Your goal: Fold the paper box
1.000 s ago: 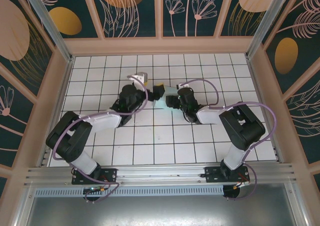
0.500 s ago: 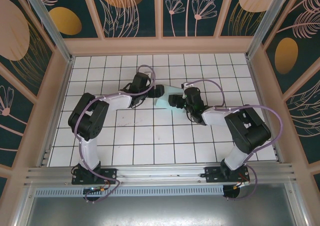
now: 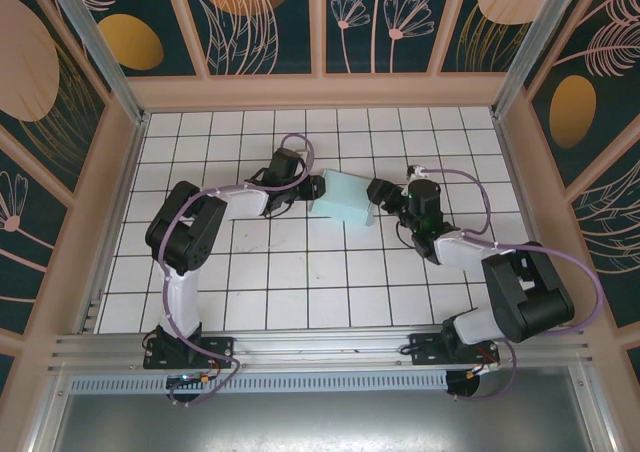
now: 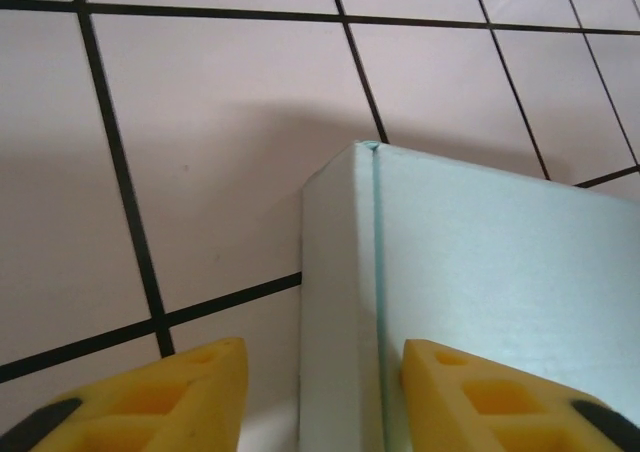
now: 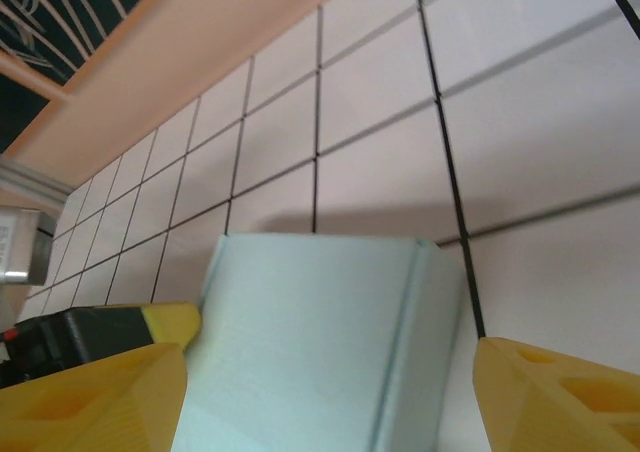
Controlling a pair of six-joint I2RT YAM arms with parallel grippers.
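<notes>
**Bracketing the paper box point(image 3: 345, 200) from both ends, late in the fold**

Seen from above, a pale mint paper box lies slightly askew near the middle of a white table point(image 3: 300, 292) ruled with black grid lines. It already reads as a closed, shallow rectangular box rather than a flat cut-out. The two arms reach in from either side. The left gripper point(image 3: 313, 187) meets the box's left end and the right gripper point(image 3: 378, 194) its right end.

In the left wrist view, the yellow fingers point(image 4: 190, 397) stand astride one upright corner of the box. One finger is outside the side wall with a strip of table showing between them, and the other sits over the top panel. The pincer is partly narrowed and not yet pinching. A fine seam runs where the top meets the wall.

In the right wrist view, the right gripper point(image 5: 330, 402) is spread wide with the box's end between its fingers. A sliver of table shows beside one finger, so it appears to straddle the box rather than squeeze it. A long crease runs down the box's top near one edge.

The step in hand looks like squaring up or seating the last edges. The next move probably calls for a gentle, square pinch on the wall while the other arm braces the box. Thin card would dent or skid under an uneven push.

No brand, label or writing can be read on the box or table.
</notes>
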